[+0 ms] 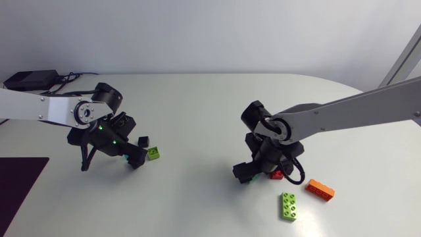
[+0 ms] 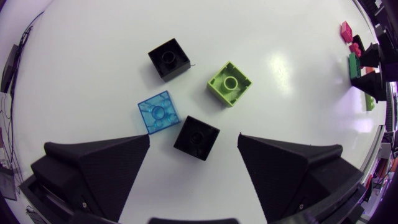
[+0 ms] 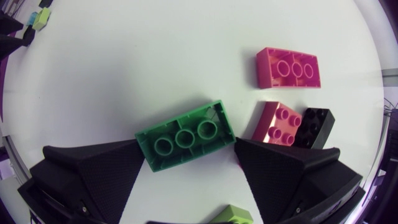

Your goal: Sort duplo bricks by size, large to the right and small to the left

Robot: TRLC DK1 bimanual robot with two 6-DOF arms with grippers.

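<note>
In the left wrist view my left gripper [image 2: 194, 152] stands open over a small black brick [image 2: 196, 137] lying between its fingers. Just ahead lie a small clear-blue brick [image 2: 158, 112], a small lime brick [image 2: 229, 83] and another small black brick [image 2: 169, 58]. My right gripper [image 3: 190, 146] is open, with a long green brick [image 3: 186, 135] lying studs-down between its fingers. Beyond it are a pink long brick [image 3: 288, 68], a pink-red brick [image 3: 278, 123] and a black brick [image 3: 314, 127]. The head view shows the left gripper [image 1: 133, 158] at left and the right gripper [image 1: 253, 172] right of centre.
An orange long brick [image 1: 320, 190] and a lime long brick [image 1: 288, 206] lie near the table's front right. A black box [image 1: 29, 79] with cables sits at the back left corner. White table [image 1: 197, 99] stretches between the two groups.
</note>
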